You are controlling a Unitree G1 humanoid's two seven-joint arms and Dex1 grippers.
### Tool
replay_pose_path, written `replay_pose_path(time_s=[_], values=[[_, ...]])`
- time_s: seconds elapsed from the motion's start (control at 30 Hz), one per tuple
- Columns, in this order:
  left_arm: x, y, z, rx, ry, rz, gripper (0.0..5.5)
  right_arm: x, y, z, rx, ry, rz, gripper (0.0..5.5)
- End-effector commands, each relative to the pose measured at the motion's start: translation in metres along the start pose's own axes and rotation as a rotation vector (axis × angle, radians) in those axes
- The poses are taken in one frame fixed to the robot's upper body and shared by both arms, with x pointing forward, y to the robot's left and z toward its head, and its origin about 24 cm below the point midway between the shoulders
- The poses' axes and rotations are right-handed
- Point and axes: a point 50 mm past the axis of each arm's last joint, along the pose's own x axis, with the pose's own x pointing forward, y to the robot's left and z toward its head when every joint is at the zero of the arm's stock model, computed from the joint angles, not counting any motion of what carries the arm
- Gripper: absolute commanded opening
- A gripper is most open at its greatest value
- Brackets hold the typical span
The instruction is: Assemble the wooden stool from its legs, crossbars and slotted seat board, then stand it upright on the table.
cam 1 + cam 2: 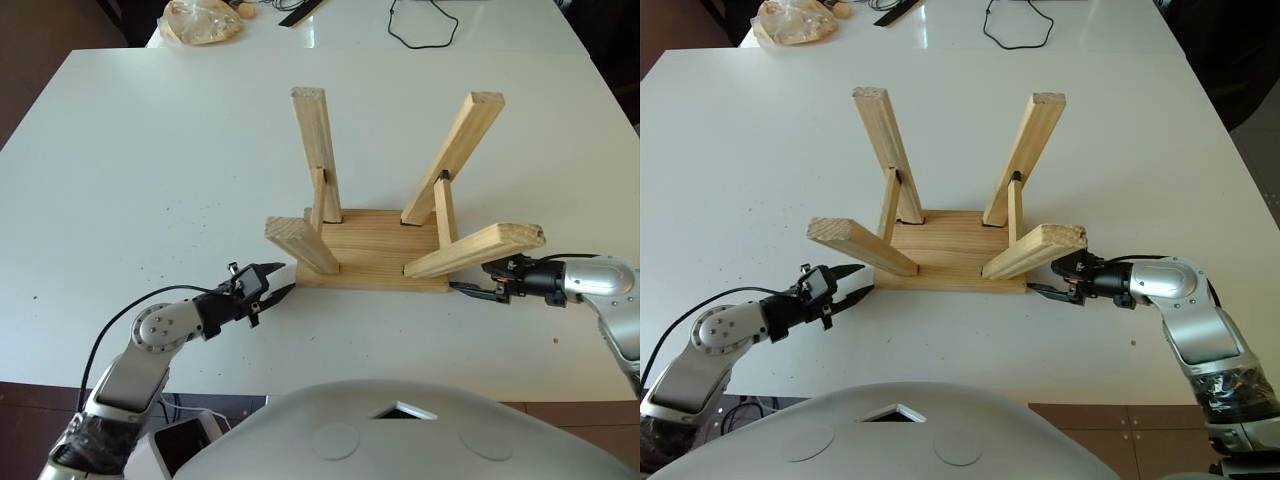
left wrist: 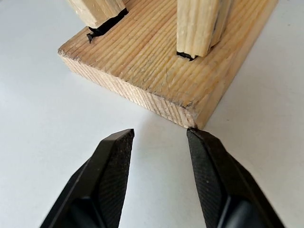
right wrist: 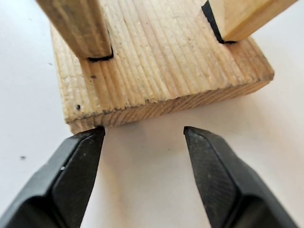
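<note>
Surface: a white tabletop (image 1: 150, 180), with dark floor beyond its left and right edges. At the far edge lie a clear plastic bag (image 1: 203, 20) with pale contents and a loose black cable (image 1: 425, 30).

Task item: the stool lies inverted near the middle of the tabletop. Its slotted seat board (image 1: 375, 245) lies flat on the surface. Four legs stand in their slots and splay outward: far left leg (image 1: 318, 150), far right leg (image 1: 455, 155), near left leg (image 1: 300, 245), near right leg (image 1: 475, 250). A crossbar (image 1: 320, 200) joins the left pair and a second crossbar (image 1: 445, 210) joins the right pair.

Left end effector (image 1: 280, 280): low over the tabletop at the board's near left corner. Its fingers are spread moderately and hold nothing. One fingertip (image 2: 192, 135) sits at the corner; contact cannot be confirmed.

Right end effector (image 3: 142, 133): low at the board's near right corner, beneath the near right leg. Its fingers are spread wider and hold nothing. One fingertip (image 3: 95, 135) lies just beside the board's edge.
</note>
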Motion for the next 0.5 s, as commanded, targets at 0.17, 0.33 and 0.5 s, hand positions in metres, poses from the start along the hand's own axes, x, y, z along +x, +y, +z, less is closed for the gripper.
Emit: replay_pose_path(time_s=[0.17,0.33,0.5], values=[[-0.025,-0.016,0.049,-0.105,-0.152,-0.14,2.12,-0.016,0.019,0.047,-0.09,-0.138,0.118,3.09],[-0.037,-0.008,0.065,-0.13,-0.168,-0.164,2.12,-0.024,0.019,0.051,-0.093,-0.131,0.112,3.09],[-0.05,0.002,0.077,-0.132,-0.148,-0.218,2.12,-0.031,0.016,0.062,-0.099,-0.15,0.107,3.09]])
